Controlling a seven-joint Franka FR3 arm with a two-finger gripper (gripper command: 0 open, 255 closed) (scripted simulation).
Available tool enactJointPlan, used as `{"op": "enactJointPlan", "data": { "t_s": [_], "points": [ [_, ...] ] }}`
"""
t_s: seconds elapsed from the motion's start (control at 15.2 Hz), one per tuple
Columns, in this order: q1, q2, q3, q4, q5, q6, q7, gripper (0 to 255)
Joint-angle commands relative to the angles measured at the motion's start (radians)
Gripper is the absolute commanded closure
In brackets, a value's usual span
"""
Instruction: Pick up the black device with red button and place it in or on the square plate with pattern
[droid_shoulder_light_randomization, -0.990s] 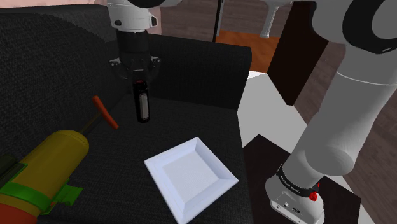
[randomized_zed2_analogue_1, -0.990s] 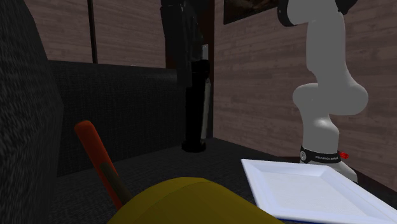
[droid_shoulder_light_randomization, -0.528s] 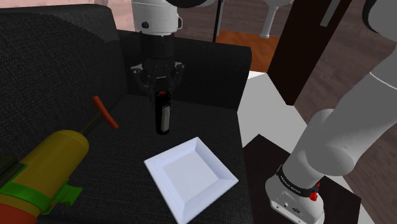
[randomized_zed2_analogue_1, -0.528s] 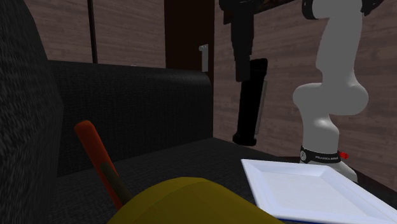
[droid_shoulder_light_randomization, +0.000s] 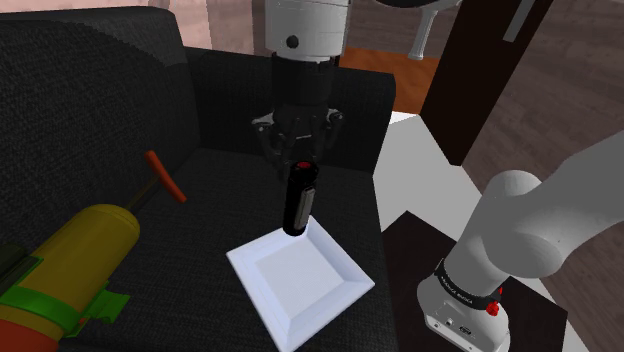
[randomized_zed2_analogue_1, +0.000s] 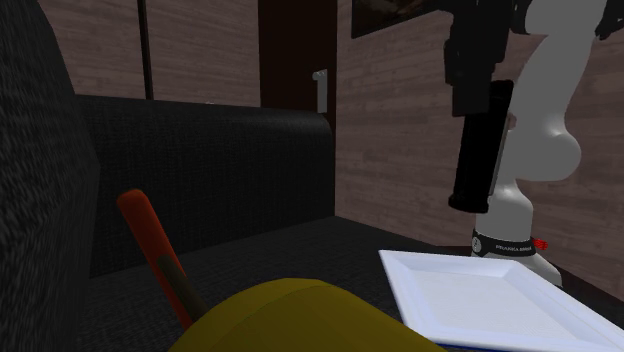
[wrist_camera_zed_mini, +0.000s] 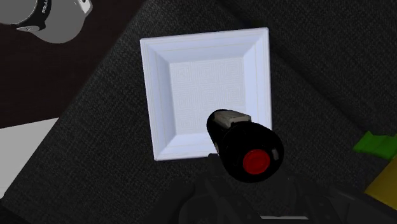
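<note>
The black device (droid_shoulder_light_randomization: 297, 201) is a slim cylinder with a red button on its top end. It hangs upright in my gripper (droid_shoulder_light_randomization: 300, 163), which is shut on its upper end. In the shoulder view its lower tip hovers over the far corner of the square white plate (droid_shoulder_light_randomization: 300, 282), which lies flat on the black sofa seat. In the second exterior view the device (randomized_zed2_analogue_1: 477, 150) hangs well above the plate (randomized_zed2_analogue_1: 490, 300). From the wrist, the red-buttoned device (wrist_camera_zed_mini: 249, 150) sits over the plate's rim (wrist_camera_zed_mini: 156, 95), near one corner.
A yellow, green and red toy (droid_shoulder_light_randomization: 70, 262) lies at the shoulder view's lower left, with an orange-tipped rod (droid_shoulder_light_randomization: 165, 177) sticking out of it. The sofa backrest (droid_shoulder_light_randomization: 90, 90) rises behind. My arm's base (droid_shoulder_light_randomization: 462, 300) stands on its dark stand beside the seat.
The arm has carried the device toward the shoulder view's right, from beside the orange rod to above the plate's far corner. The grip has not changed.
</note>
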Motion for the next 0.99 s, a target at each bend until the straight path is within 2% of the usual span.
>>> {"op": "enactJointPlan", "data": {
  "t_s": [0.0, 0.92],
  "points": [
    [0.012, -0.040, -0.001, -0.036, 0.016, -0.002, 0.003, 255],
    [0.023, -0.035, 0.032, -0.218, 0.041, 0.185, -0.011, 255]
  ]
}}
